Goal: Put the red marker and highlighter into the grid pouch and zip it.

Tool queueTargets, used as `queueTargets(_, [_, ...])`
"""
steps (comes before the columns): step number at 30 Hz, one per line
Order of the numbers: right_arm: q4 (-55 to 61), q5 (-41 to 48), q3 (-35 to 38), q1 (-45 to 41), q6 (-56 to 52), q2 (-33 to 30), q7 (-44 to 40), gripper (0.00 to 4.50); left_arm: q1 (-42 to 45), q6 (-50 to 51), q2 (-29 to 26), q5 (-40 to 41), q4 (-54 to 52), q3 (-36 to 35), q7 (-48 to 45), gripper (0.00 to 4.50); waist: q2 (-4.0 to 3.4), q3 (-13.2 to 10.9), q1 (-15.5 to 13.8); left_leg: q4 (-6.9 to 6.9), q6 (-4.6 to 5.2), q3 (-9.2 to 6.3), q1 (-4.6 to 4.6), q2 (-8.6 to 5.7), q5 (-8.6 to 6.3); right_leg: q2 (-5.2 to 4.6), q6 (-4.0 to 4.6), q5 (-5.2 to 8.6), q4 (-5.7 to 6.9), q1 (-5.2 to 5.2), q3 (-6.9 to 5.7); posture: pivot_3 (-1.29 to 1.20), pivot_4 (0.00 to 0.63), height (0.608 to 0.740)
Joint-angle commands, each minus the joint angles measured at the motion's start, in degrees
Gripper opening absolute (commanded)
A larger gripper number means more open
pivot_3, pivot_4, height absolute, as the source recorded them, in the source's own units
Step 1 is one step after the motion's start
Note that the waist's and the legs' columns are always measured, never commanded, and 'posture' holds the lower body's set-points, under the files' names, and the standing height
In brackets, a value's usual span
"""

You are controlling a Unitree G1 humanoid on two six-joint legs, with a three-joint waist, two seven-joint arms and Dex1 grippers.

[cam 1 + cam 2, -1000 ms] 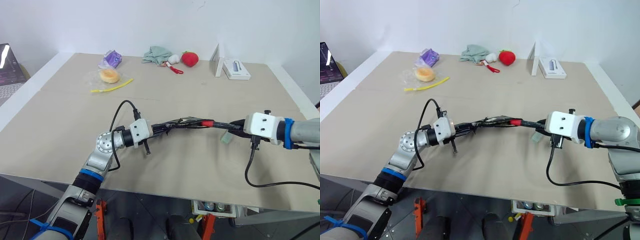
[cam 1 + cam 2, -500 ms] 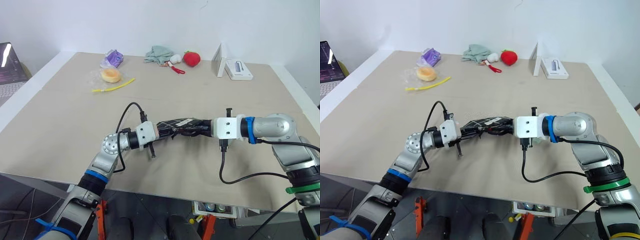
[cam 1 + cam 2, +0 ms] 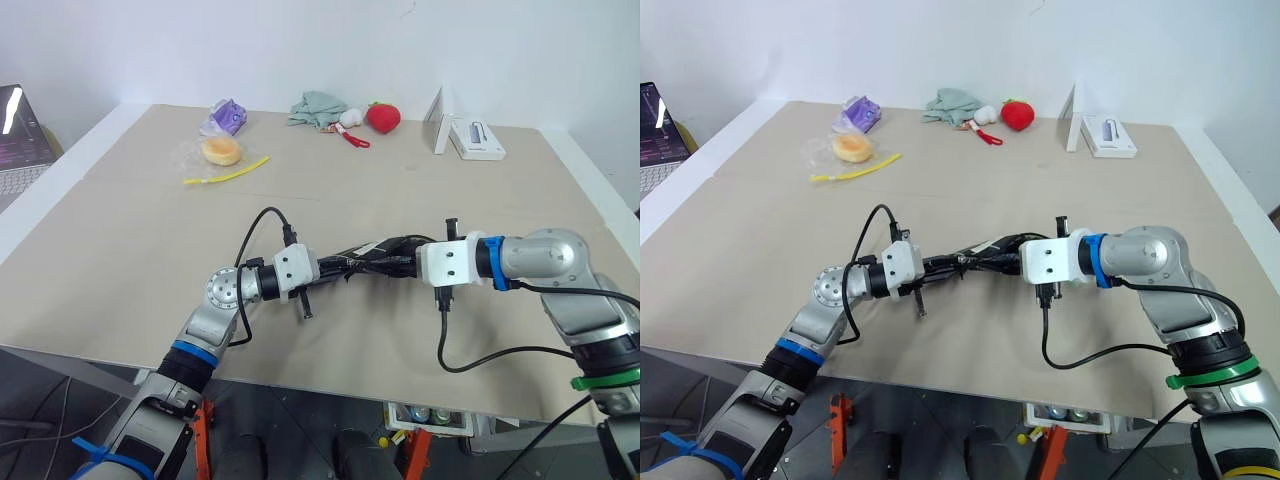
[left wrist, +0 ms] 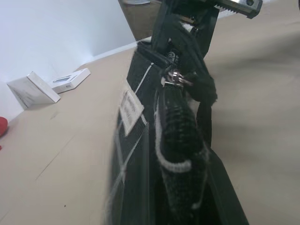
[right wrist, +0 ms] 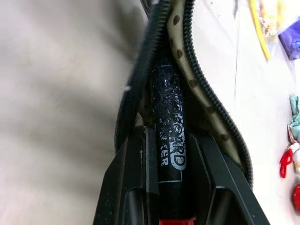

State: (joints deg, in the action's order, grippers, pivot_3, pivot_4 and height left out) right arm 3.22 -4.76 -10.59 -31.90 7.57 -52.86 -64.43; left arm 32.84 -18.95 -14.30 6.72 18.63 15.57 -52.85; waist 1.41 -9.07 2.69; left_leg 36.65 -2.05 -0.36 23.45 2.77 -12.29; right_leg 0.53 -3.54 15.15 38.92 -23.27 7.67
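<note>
Marker [image 5: 168,159] sits between right end effector [image 5: 171,154] fingers, seemingly entering pouch [image 5: 206,98].

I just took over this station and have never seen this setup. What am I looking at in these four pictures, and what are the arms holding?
Two pictures look down from the robot's head over its two arms. The other two come from cameras on each wrist. The left gripper is shut on one end of the grid pouch, held above the table. The right gripper holds the red marker and is pushing it into the pouch's open zipper. At the table's far edge lie a strawberry plush, a green cloth, a yellow stick and a white box. I can't spot the highlighter.
</note>
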Motion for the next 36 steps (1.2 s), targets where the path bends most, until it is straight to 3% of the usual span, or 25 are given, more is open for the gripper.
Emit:
queueTargets(1, [3.76,1.60,2.28,0.54,-2.69,-3.05,-2.56,0.56,0.51,-0.83,-0.13,0.28,-2.30,-0.97,0.30,0.00,-0.01,-0.01,0.00,0.00,0.00,0.00,0.00,0.00,0.00,0.00,0.00,0.00,0.00,0.00,0.00,0.00,0.150,0.730])
queueTargets(16, [1.69,2.06,0.32,-2.95,-1.72,1.13,-2.52,0.56,1.17,0.05,1.77,1.95,-2.68,-1.23,-0.19,0.00,-0.01,-0.01,0.02,0.00,0.00,0.00,0.00,0.01,0.00,0.00,-0.10,0.07,0.00,0.00,-0.01,0.00,0.150,0.730])
queueTargets(18, [1.88,3.17,1.33,-3.27,-3.38,0.82,-2.84,1.56,0.90,0.42,1.64,1.85,-2.63,-1.36,0.08,0.00,-0.01,-0.01,0.02,-0.01,0.00,-0.01,-0.01,0.01,0.00,0.01,-0.06,0.07,0.00,-0.01,-0.02,0.00,0.150,0.730])
queueTargets(20, [2.60,4.94,2.94,-3.52,-5.41,0.54,-2.78,2.27,0.56,1.04,1.62,1.93,-2.88,-1.43,0.31,0.00,-0.01,-0.01,0.03,-0.03,0.00,-0.02,-0.02,0.01,0.00,0.01,-0.04,0.07,0.00,0.00,-0.02,0.00,0.150,0.730])
queueTargets(24, [6.51,13.42,9.71,-2.82,-14.86,0.49,-1.72,4.43,-0.38,2.35,1.46,1.99,-3.32,-1.76,0.97,0.00,-0.01,-0.02,0.03,-0.03,0.00,-0.02,-0.01,0.01,0.00,0.01,-0.04,0.07,0.00,-0.01,-0.01,0.00,0.150,0.730])
queueTargets(29, [12.94,23.38,22.91,0.86,-32.02,3.49,9.08,4.43,-1.60,4.16,0.60,2.85,-3.78,-4.40,2.93,0.00,0.01,-0.02,0.00,-0.05,0.01,-0.10,0.00,0.01,0.00,0.01,0.05,0.03,0.00,0.02,-0.07,0.00,0.150,0.730])
queueTargets(36, [18.89,17.69,29.24,3.35,-58.05,16.28,39.16,4.43,-2.33,5.38,-0.23,3.45,-3.81,-6.25,3.85,0.00,0.00,-0.01,0.06,-0.06,-0.04,-0.13,-0.04,0.02,0.08,0.03,-0.06,0.08,0.05,0.00,-0.10,0.00,0.150,0.730])
